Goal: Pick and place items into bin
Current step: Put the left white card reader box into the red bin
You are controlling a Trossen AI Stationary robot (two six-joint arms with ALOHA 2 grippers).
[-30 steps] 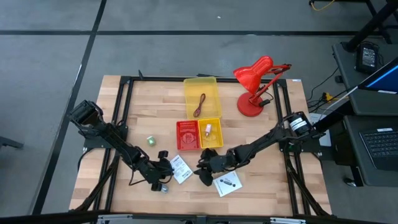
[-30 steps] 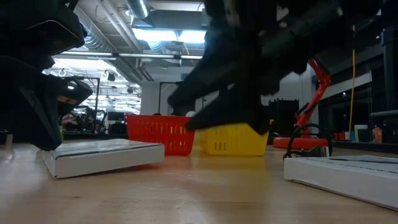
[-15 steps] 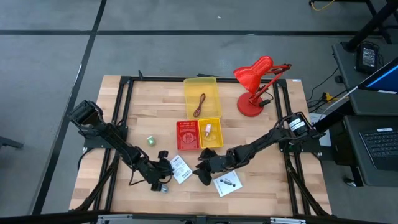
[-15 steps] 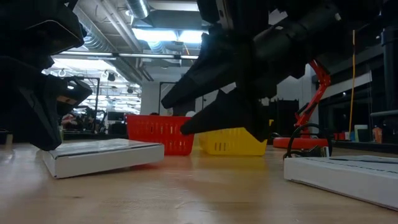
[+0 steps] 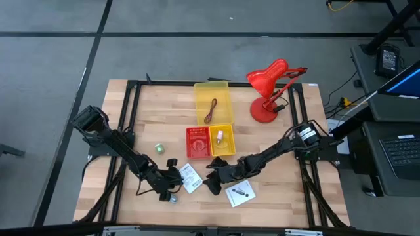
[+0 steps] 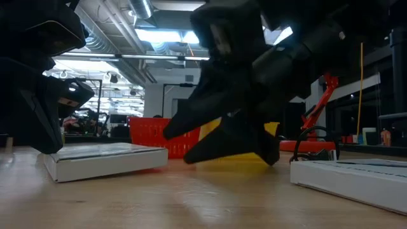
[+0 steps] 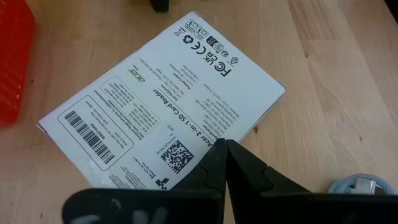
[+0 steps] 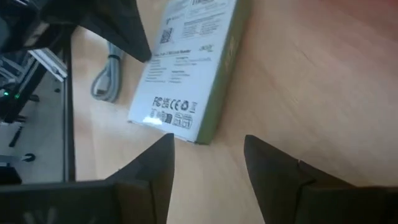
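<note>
High view: right gripper (image 5: 213,180), jaws spread, empty, hangs low beside left card-reader box (image 5: 190,177). Left gripper (image 5: 172,178) pressed shut over it. Reach step; next: straddle box, pinch.

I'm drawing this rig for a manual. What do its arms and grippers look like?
Both arms are black and slim, built of jointed segments. The right arm has a white-and-silver round joint near its base. The left gripper ends in two matte black, wedge-shaped fingers tapering to points; the right gripper has the same tapering black fingers. Loose black cables show on them.
</note>
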